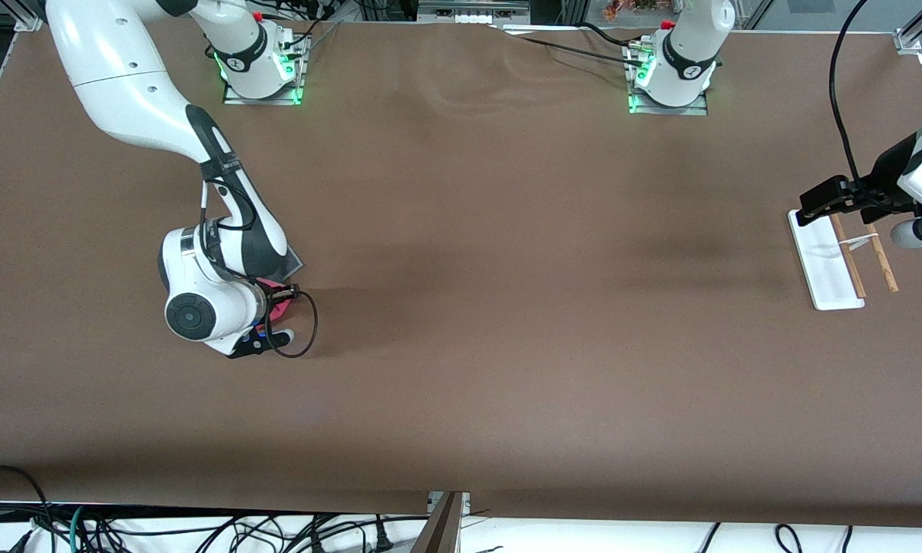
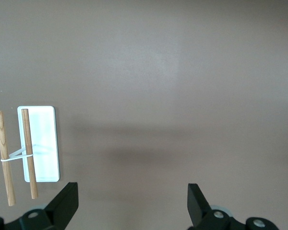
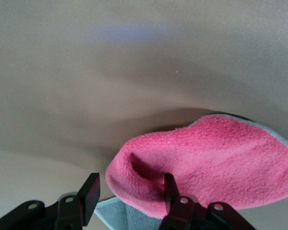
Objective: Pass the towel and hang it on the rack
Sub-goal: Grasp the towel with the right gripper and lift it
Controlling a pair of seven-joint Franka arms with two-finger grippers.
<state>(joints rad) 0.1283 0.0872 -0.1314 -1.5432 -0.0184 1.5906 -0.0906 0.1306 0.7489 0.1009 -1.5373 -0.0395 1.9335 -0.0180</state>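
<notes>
A: So where's the towel (image 3: pixel 216 158) sitting relative to the right claw (image 3: pixel 129 196)?

B: It's bunched right between the fingers, which are spread and not clamped yet, low at the right arm's end of the table (image 1: pixel 507 346).

A: And the rack (image 1: pixel 833 265)?

B: Well apart, at the left arm's end, rods lying level. The left claw (image 2: pixel 132 203) is parked beside it, spread wide, nothing held.

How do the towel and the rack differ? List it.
The towel is soft, pink and grey, bunched at the right gripper, at the right arm's end; the rack is rigid, white with brown rods, near the open left gripper, at the left arm's end.
</notes>
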